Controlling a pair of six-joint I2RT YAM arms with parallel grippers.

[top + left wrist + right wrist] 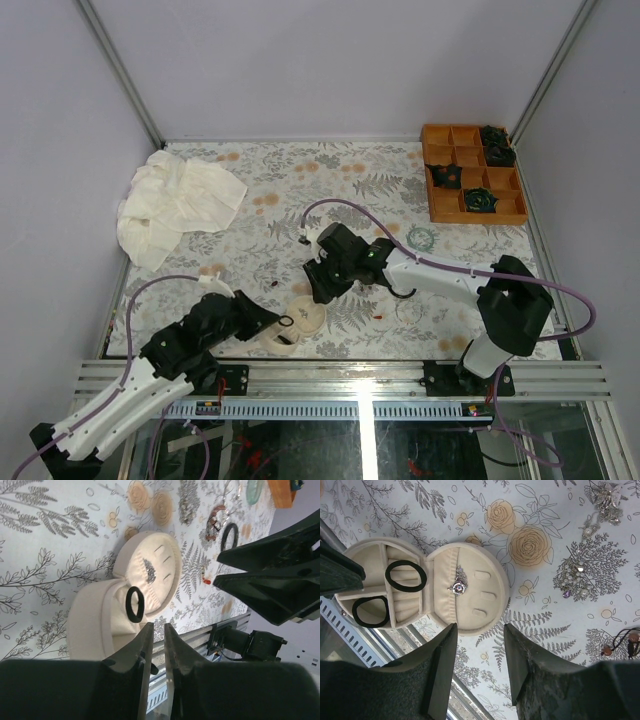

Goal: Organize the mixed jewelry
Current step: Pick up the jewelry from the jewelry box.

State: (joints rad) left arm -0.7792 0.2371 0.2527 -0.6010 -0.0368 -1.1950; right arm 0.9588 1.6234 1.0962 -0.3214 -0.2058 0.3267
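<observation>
An open cream round jewelry box [303, 318] lies near the front edge. Two black rings [405, 575] [370, 611] rest in its base compartments, and a small silver piece [457, 586] sits on the padded lid. Right at the box's base, my left gripper [157, 627] is shut with nothing between its fingers, just short of one black ring [134, 604]. My right gripper [480, 630] hangs open above the lid's edge, empty. Another black ring [229, 536] lies on the floral mat. A pale-teal bracelet [420, 238] sits further right.
An orange compartment tray [472, 175] holding dark pieces stands at the back right. A crumpled white cloth [175, 205] is at the back left. Loose pearl and silver pieces [575, 580] and reddish bits [379, 317] dot the floral mat. The metal rail [340, 375] runs along the front.
</observation>
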